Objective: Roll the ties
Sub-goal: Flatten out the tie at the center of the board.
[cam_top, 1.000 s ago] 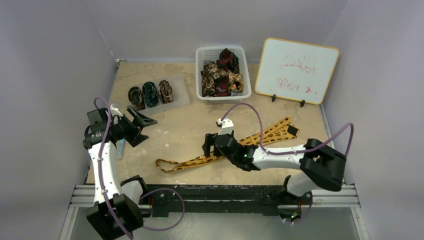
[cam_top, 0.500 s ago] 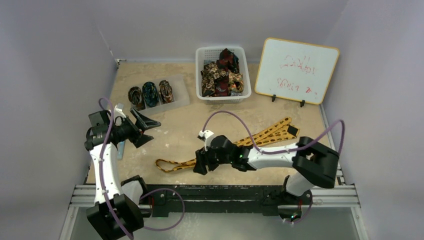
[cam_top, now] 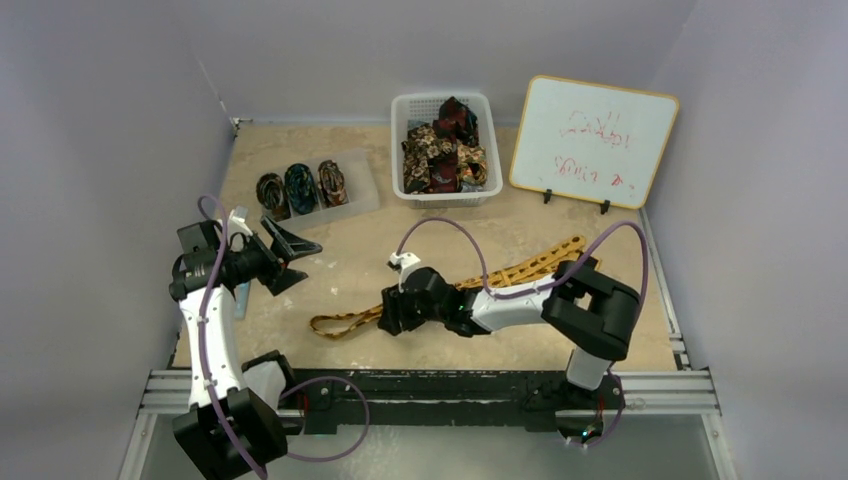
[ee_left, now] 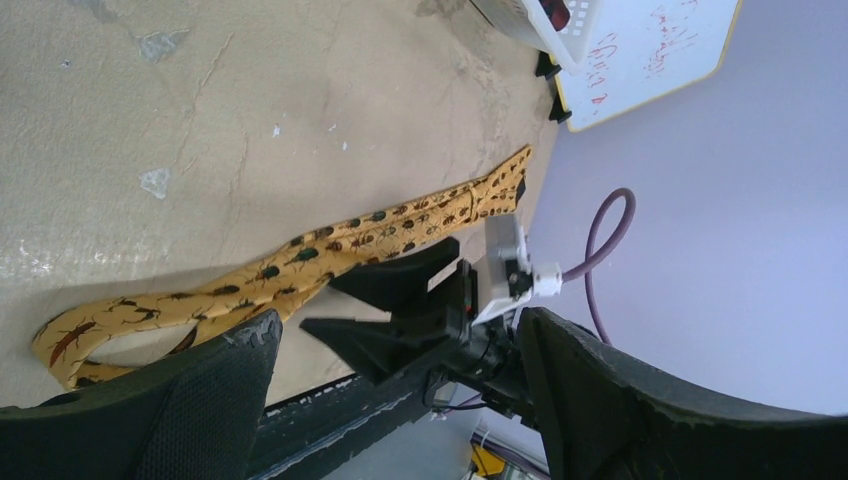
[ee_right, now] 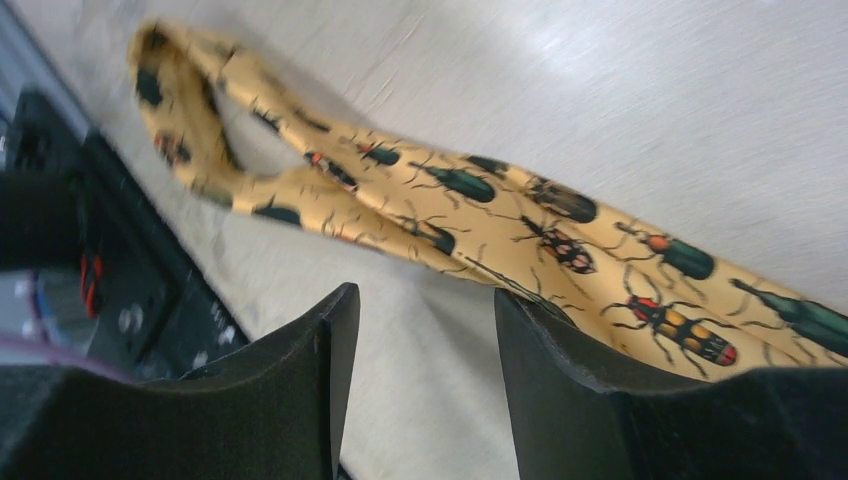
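A golden-yellow tie (cam_top: 345, 322) printed with beetles lies folded in two across the table, its fold at the near left and its ends at the far right (cam_top: 560, 255). It also shows in the left wrist view (ee_left: 300, 262) and the right wrist view (ee_right: 520, 215). My right gripper (cam_top: 385, 315) is open and low over the tie near the fold; in its own view (ee_right: 425, 330) the jaws stand apart beside the tie, holding nothing. My left gripper (cam_top: 290, 258) is open and empty, raised at the left, apart from the tie.
A clear tray (cam_top: 360, 195) at the back left holds three rolled ties (cam_top: 301, 187). A white basket (cam_top: 478, 195) at the back holds several loose ties (cam_top: 440, 150). A whiteboard (cam_top: 592, 140) stands at the back right. The black front rail (cam_top: 420, 385) runs along the near edge.
My right gripper has slid left along the yellow tie toward its fold, partly closing. My left gripper rose slightly, then held still.
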You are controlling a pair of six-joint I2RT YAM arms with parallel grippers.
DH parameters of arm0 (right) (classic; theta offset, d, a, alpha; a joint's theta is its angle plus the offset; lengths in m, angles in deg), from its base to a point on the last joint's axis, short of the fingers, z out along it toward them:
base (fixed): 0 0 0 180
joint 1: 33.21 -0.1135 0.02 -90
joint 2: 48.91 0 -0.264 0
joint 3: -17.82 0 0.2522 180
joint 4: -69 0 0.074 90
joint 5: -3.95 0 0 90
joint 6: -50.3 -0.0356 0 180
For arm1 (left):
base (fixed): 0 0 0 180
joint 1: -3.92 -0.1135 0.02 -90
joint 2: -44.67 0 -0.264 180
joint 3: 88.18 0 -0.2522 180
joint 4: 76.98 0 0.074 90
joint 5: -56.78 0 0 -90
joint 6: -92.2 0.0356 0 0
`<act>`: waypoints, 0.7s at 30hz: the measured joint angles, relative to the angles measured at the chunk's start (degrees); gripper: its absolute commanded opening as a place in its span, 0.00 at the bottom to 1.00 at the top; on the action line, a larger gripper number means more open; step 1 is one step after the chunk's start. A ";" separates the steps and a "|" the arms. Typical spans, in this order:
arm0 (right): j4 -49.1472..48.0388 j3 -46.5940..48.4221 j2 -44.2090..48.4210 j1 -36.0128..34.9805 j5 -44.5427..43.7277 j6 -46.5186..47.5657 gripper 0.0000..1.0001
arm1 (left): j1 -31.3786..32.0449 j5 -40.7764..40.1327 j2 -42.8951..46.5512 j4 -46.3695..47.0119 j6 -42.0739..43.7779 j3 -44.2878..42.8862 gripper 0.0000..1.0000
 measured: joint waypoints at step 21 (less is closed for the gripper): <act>-6.23 -8.22 8.98 11.30 -4.44 1.88 0.81 | 0.02 1.62 -1.18 6.97 -2.23 5.84 0.86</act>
